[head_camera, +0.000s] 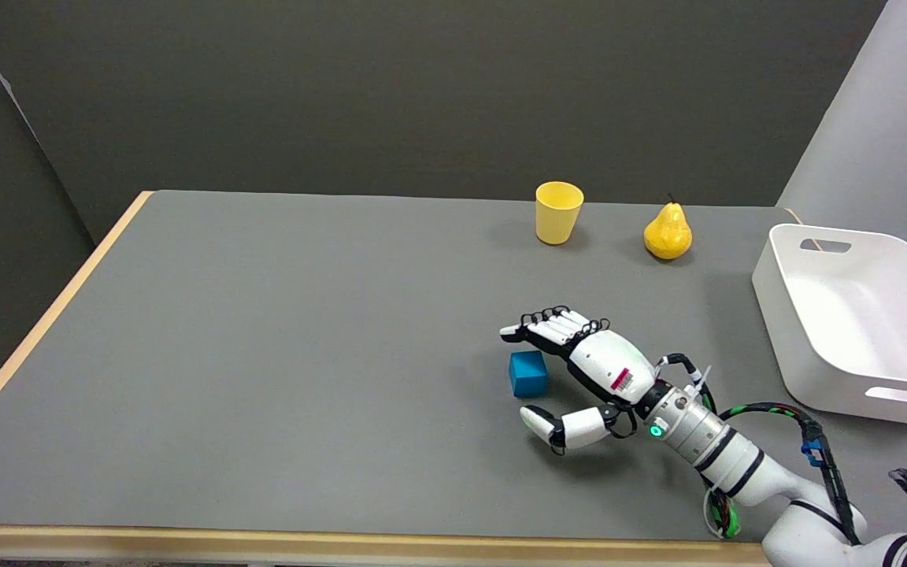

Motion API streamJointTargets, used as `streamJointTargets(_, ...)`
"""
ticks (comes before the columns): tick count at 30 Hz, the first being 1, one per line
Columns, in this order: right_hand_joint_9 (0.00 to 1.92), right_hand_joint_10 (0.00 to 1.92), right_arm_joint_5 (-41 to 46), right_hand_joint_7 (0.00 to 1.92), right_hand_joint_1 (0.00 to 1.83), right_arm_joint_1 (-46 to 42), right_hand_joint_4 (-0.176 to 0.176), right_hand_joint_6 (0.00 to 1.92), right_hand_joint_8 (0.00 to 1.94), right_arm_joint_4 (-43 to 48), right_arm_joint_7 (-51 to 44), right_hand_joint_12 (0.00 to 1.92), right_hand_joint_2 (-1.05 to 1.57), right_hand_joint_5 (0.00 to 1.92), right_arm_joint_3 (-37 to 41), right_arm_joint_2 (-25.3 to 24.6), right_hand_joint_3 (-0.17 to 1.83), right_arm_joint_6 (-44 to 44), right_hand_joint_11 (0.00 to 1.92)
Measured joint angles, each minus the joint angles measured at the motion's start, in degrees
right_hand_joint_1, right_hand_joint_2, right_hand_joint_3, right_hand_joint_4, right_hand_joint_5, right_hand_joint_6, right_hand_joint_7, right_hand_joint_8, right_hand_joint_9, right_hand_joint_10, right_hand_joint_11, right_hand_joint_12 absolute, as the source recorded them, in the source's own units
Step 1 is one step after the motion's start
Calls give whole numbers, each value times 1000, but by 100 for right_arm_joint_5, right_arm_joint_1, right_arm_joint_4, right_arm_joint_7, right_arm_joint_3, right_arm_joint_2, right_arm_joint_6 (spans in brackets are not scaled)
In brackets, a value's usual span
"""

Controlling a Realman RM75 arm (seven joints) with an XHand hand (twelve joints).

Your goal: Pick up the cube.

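A small blue cube (528, 373) sits on the grey table (280, 354), right of centre and toward the near edge. My right hand (579, 370) reaches in from the lower right and lies low around the cube. Its fingers (552, 327) stretch out just beyond the cube's far side, and the thumb (556, 424) lies on the near side. The cube stands in the gap between them, and I see no contact. The hand holds nothing.
A yellow cup (558, 212) stands upright near the far edge, with a yellow pear (668, 231) to its right. A white bin (855, 319) sits at the table's right side, close to my forearm. The table's wooden edge (343, 542) runs along the front.
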Motion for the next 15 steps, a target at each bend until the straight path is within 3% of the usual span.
streamJointTargets(6, 255, 786, -20, 400, 676, 59, 41, 448, 412, -28, -1, 1271, 623, 247, -57, -42, 908, 4, 102)
streamJointTargets(10, 375, 896, -22, 564, 881, 90, 36, 494, 667, -49, -5, 1274, 696, 264, -80, -78, 950, 6, 129)
streamJointTargets(12, 527, 1089, -22, 692, 1278, 106, 33, 693, 1434, -65, -12, 1311, 1087, 300, -90, -108, 340, 25, 181)
streamJointTargets(15, 560, 1140, -22, 696, 1301, 125, 39, 773, 1511, -89, -46, 1311, 1085, 306, -96, -146, 367, 63, 201)
